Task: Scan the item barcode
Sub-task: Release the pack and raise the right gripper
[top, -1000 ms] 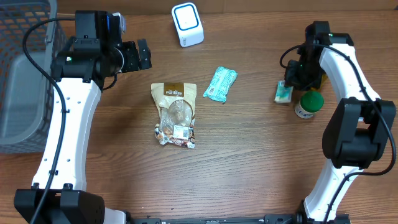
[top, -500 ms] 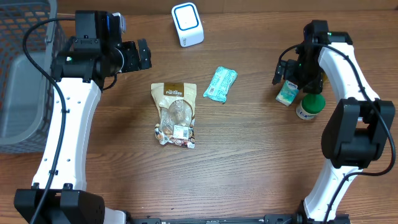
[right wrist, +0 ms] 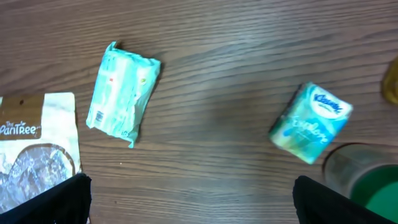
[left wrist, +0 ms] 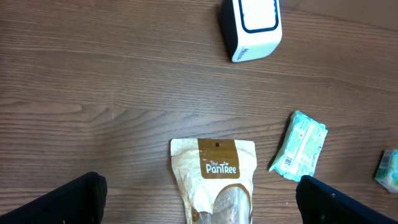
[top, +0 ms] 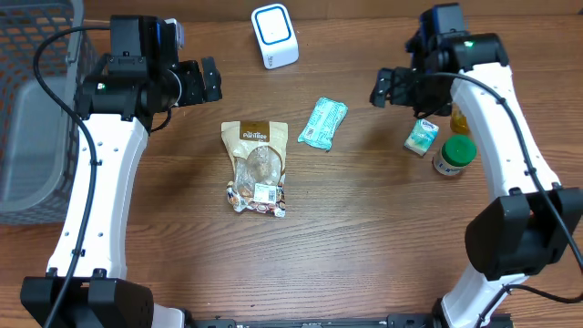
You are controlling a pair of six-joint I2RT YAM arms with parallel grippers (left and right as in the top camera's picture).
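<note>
Both arms hang above the wooden table [top: 364, 246] and neither has anything in its grasp. The left gripper [top: 206, 80] sits over the far left part of the table, near the basket [top: 27, 182], with its jaws spread wide; from its wrist camera the two fingers [left wrist: 65, 202] show only at the bottom corners, with bare wood and the top of the pouch [left wrist: 214, 180] between them. The right gripper [top: 392, 87] is up at the far right, jaws likewise wide apart and empty, its fingers [right wrist: 56, 202] at the edges of its own view. The scanner [top: 275, 35], a white box with a blue outline on its face, stands at the far edge of the table, well apart from both grippers. The items all lie loose on the wood. The pouch is flat in the middle, brown label toward the scanner, with a small white sticker [top: 266, 191] near its lower end, too small to read. The teal packet [top: 323, 123] lies tilted just to the right of the pouch, not touching it. The tissue pack [top: 422, 137] lies below the right gripper, tilted, just beside the green-lidded bottle [top: 453, 154]; I cannot tell whether they touch. A yellow object [top: 458, 119] peeks out behind the right arm.
</note>
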